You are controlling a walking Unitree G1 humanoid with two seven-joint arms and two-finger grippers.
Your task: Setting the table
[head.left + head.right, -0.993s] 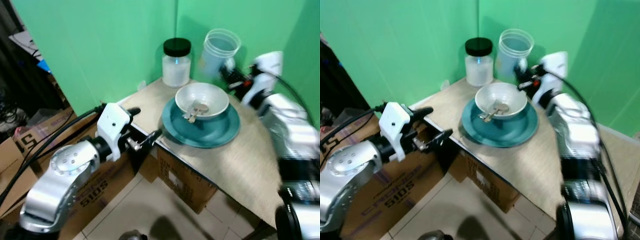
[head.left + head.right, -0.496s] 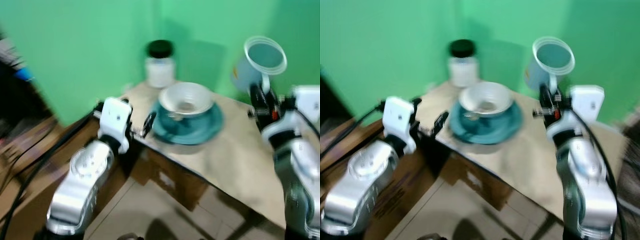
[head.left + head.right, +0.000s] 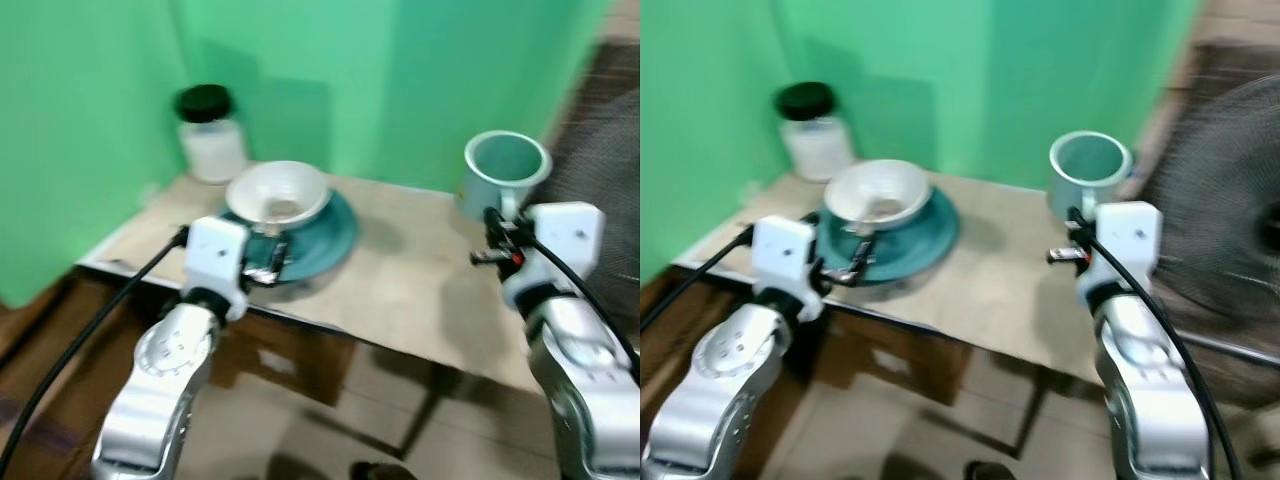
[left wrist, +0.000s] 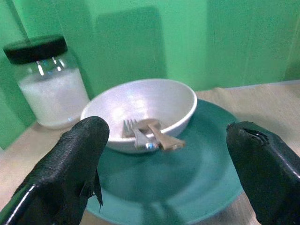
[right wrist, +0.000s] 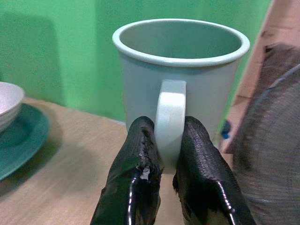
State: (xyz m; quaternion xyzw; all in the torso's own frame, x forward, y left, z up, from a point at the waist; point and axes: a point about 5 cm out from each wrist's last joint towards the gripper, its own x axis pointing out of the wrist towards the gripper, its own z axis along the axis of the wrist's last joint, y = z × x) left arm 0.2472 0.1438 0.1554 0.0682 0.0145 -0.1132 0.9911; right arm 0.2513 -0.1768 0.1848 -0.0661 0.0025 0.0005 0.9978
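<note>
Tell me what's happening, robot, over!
Right gripper shut on mug handle, over the table's right end. Left gripper open before bowl on teal plate. Nothing in the way.

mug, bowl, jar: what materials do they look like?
Mug: pale grey-green, likely glazed ceramic or enamel; thick rolled rim, smooth soft sheen. The right pincer is shut on its handle.
Bowl: white, glossy, probably ceramic or melamine; even highlights inside.
Jar: clear glass by its bright reflections, possibly plastic; matte black lid, white contents.
</note>
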